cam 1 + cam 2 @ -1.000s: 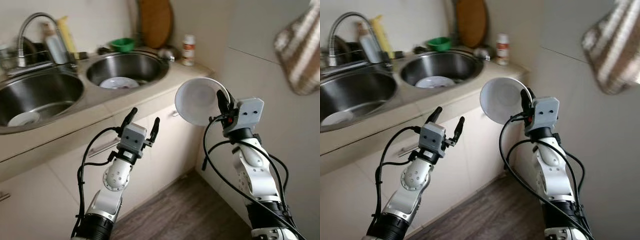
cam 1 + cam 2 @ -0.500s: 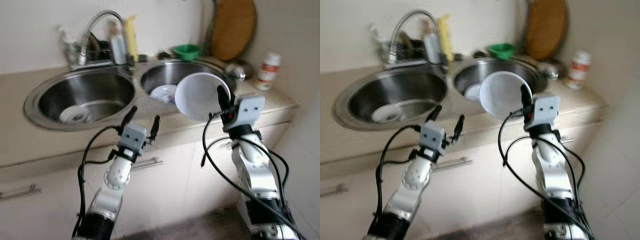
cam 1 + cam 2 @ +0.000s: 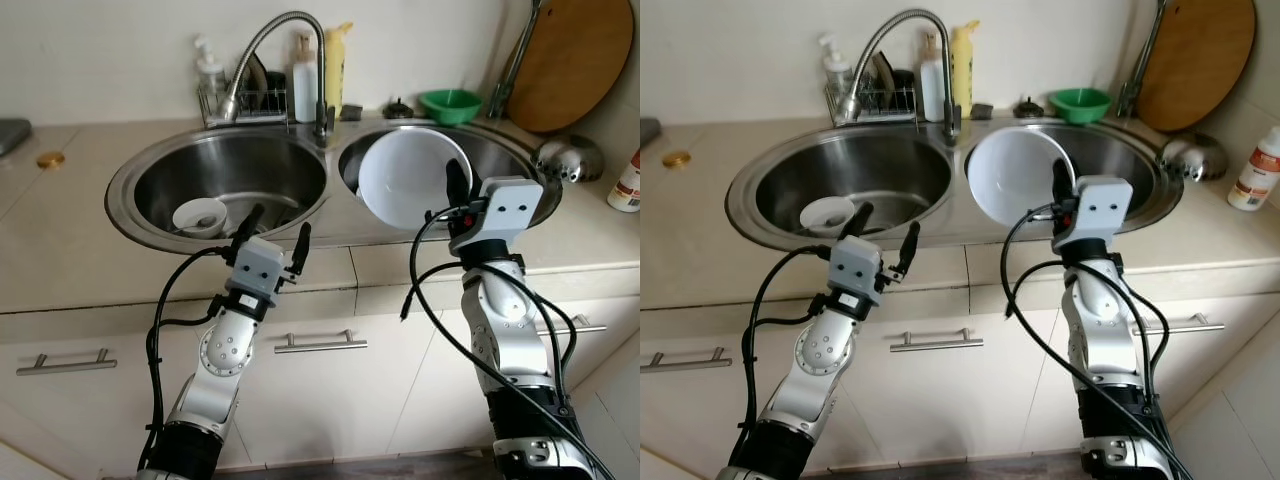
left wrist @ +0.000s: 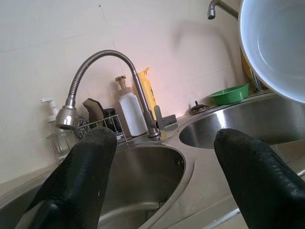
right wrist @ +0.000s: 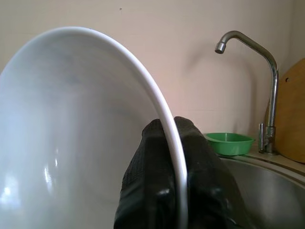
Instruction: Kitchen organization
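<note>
My right gripper (image 3: 452, 190) is shut on the rim of a large white bowl (image 3: 410, 178), held tilted on edge above the front of the right sink basin (image 3: 510, 160). In the right wrist view the rim of the white bowl (image 5: 71, 124) runs between the black fingers (image 5: 150, 186). My left gripper (image 3: 275, 228) stands open and holds nothing, in front of the left sink basin (image 3: 225, 170), over the counter's front edge. A small white bowl (image 3: 199, 214) lies in the left basin.
A curved faucet (image 3: 275, 45) rises between the basins, with bottles and a rack (image 3: 240, 95) behind. A green bowl (image 3: 449, 103), a wooden board (image 3: 575, 60) and a steel bowl (image 3: 568, 158) stand at the back right. Cabinet handles (image 3: 320, 343) run below the counter.
The camera has swung left to face the double sink squarely. Both arms have moved with it, and the right gripper still holds the white bowl.
</note>
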### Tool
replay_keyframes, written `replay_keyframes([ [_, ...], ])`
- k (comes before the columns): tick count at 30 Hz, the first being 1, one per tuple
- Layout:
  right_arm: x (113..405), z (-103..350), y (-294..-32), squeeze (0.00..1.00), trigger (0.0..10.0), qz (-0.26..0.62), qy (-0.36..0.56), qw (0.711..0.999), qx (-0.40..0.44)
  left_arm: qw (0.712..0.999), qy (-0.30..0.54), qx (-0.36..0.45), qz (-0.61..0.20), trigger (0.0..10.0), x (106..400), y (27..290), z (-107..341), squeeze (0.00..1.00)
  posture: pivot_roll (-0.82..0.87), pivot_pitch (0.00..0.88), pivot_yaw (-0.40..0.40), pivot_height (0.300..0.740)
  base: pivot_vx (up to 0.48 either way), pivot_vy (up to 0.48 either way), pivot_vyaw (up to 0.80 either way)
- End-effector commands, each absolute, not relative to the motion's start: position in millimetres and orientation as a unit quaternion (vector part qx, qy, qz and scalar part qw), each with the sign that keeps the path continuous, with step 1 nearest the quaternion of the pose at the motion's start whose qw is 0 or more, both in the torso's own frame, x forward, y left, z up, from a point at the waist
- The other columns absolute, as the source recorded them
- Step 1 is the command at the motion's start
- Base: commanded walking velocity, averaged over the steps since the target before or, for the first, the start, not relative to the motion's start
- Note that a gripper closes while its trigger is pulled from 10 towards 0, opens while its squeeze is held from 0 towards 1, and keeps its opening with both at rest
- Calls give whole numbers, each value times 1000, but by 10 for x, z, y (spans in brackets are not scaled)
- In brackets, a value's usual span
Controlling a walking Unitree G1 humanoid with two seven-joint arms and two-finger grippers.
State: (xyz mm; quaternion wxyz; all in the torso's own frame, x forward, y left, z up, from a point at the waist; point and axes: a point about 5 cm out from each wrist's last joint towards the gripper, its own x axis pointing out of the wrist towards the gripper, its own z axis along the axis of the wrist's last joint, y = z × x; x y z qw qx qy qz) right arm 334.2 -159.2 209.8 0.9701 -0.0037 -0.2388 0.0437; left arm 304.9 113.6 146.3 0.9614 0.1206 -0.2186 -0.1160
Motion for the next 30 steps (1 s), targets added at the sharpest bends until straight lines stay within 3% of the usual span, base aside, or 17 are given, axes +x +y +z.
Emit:
replay_keyframes([
  [1, 3367, 2150, -1625, 0, 0, 36, -243, 969, 3, 960, -222, 125, -116, 10000, 3045, 1134, 1473, 0, 41, 0, 23, 740, 0, 0, 0],
  [7, 3365, 2134, -1636, 0, 0, 26, -240, 971, 1, 960, -224, 122, -113, 10000, 3044, 1148, 1483, 0, 40, 0, 26, 740, 0, 0, 0],
  [12, 3361, 2100, -1621, 0, 0, 23, -235, 972, 0, 958, -235, 120, -113, 10000, 3042, 1144, 1525, 0, 41, 0, 28, 740, 0, 0, 800],
  [26, 3363, 2099, -1631, 0, 0, 12, -236, 972, 8, 956, -249, 118, -102, 10000, 3040, 1174, 1593, 0, 47, 0, 27, 740, 362, 0, 221],
  [30, 3371, 2101, -1657, 0, 0, 5, -234, 972, 9, 957, -246, 117, -101, 10000, 3039, 1176, 1586, 0, 47, 0, 27, 740, 0, 0, 0],
])
